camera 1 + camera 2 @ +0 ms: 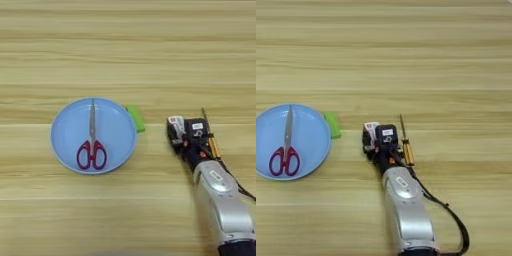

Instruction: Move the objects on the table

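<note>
1. Left eye view and right eye view together show the large light wooden table (125, 45), grain stripes running side to side, filling the frame.
2. Silver forearm (406, 210) of the right arm: enters from the bottom edge, well to the right of the plate, and leans up and slightly leftward.
3. Round light-blue plate (70, 127): the landmark for all entries; lies flat at the left of the table.
4. Red-handled scissors (92, 142): inside the plate, blades closed, long axis pointing away from the robot, handles at the near end.
5. Black two-fingered right gripper (372, 141): right of the plate, low over the table. Its fingers are at the small box; whether they have closed on it cannot be told.
6. Thin orange-handled screwdriver (405, 147): furthest from the plate, just beside the gripper's right flank; long axis nearly away from the robot, shaft at the far end, handle nearer.
7. Small bright green block (136, 118): touching or just beside the plate's right rim, between plate and gripper.
8. Small red-and-white flat box (371, 129): right of the plate, at the gripper's tip, partly hidden by it. Judged the thing in hand; the plate lies leftward from there.
</note>
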Tool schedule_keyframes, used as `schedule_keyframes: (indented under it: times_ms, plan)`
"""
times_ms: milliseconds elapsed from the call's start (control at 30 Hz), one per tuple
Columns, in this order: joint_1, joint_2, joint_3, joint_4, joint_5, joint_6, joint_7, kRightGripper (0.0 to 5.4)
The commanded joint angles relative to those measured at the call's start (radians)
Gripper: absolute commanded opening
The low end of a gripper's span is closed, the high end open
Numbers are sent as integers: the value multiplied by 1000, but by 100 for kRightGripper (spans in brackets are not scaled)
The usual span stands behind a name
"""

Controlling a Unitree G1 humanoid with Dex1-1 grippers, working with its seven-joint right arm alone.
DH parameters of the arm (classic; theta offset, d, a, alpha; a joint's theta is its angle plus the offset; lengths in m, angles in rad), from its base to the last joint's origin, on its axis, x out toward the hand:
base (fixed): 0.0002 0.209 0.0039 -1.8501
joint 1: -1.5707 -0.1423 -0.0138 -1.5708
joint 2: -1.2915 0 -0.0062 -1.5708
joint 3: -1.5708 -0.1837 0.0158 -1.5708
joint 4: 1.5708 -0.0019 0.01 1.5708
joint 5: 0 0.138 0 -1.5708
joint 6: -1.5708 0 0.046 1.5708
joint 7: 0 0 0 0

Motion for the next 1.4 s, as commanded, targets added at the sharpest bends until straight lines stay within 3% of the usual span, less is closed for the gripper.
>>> schedule_keyframes:
  times_ms: [33, 567, 1400]
  plan:
    - [-14, -9, -6, -77, -1, -7, -13, 209]
    - [15, 3, 9, -38, -4, -16, -24, 209]
    - [21, 8, 14, -59, 9, -38, -11, 530]
